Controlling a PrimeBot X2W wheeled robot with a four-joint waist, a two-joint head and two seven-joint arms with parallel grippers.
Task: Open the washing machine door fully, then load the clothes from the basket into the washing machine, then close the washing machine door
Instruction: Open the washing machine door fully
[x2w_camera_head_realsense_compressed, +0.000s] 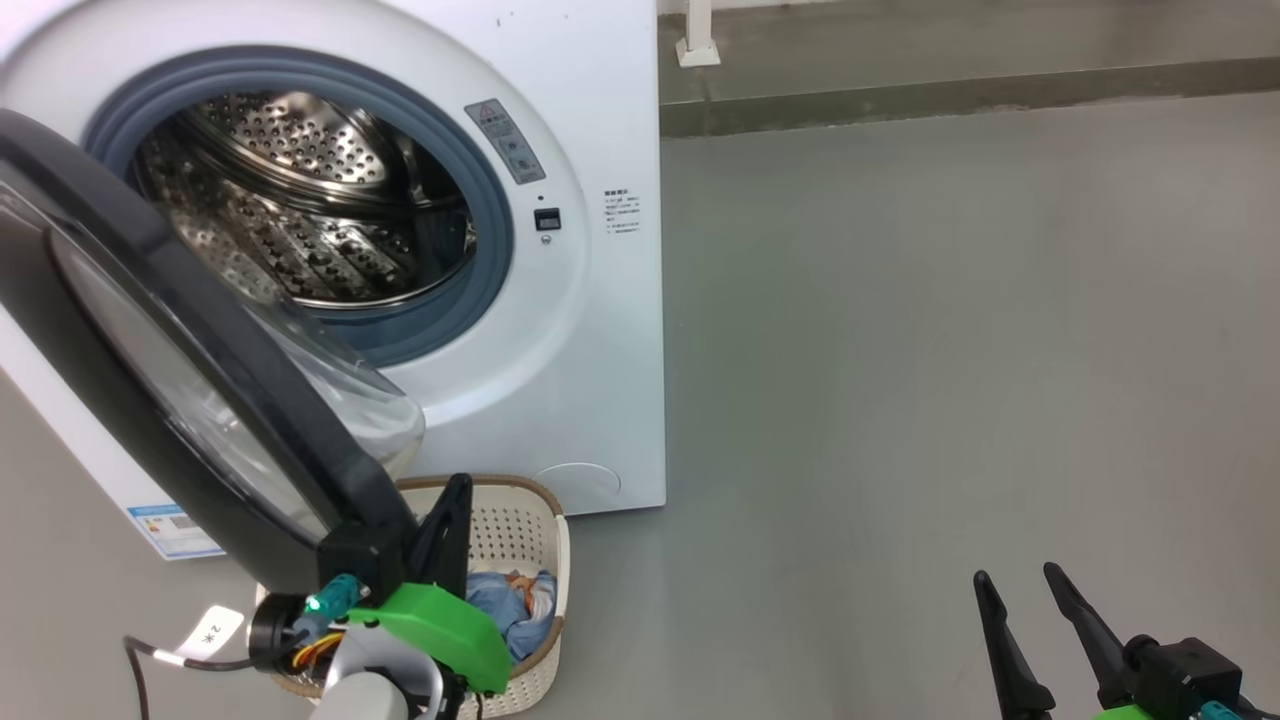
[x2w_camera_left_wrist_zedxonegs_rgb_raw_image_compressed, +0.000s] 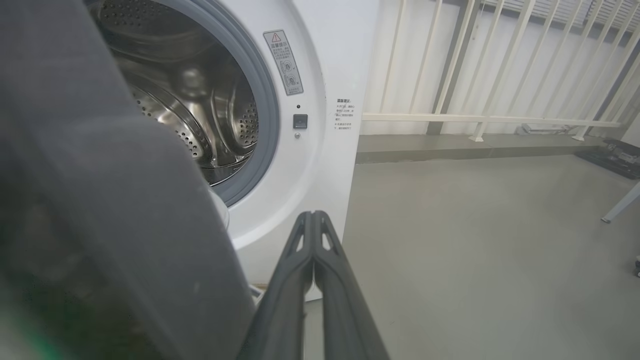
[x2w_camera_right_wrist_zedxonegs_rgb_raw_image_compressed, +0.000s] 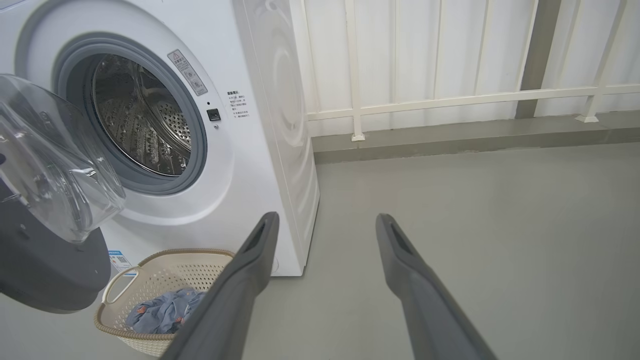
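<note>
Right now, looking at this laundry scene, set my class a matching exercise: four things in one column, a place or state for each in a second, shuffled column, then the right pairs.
Column one
1. door
2. clothes
3. left gripper
4. right gripper

Column two
A. open wide
B. swung out from the machine
C. lying in the basket
D. shut tight

Pairs: 1-B, 2-C, 3-D, 4-A

White washing machine, black-ringed door, cream perforated basket, blue orange-printed clothes
</note>
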